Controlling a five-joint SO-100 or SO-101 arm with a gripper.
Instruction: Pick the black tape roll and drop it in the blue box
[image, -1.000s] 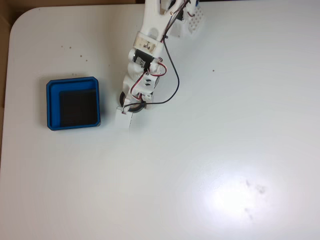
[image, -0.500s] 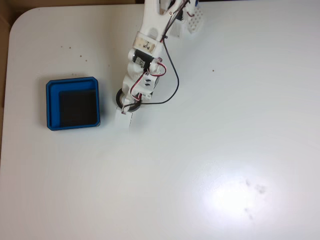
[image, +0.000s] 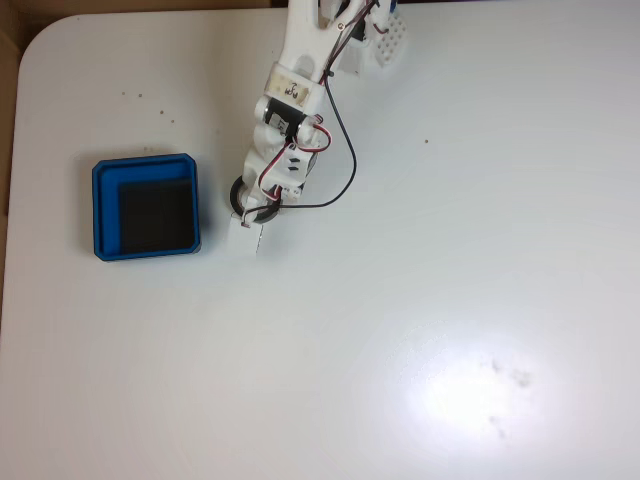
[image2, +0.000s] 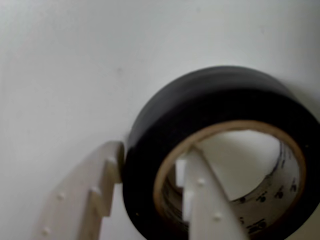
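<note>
- Starting at the left of the fixed view, we see the blue box (image: 145, 206) sitting empty, near the gripper (image: 246, 226)
- We judge the black tape roll (image2: 220, 150) light, stiff and smooth; its wall suits pinching
- Jaws straddle that wall, one finger (image2: 90, 195) outside, one inside the core, nearly closed on it
- The arm (image: 290, 110) reaches down from the table's top edge

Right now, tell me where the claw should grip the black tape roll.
Grip the wall of the black tape roll, coming from above: it lies flat with an open centre. The claw has one finger in the hole and one outside, touching the wall.
</note>
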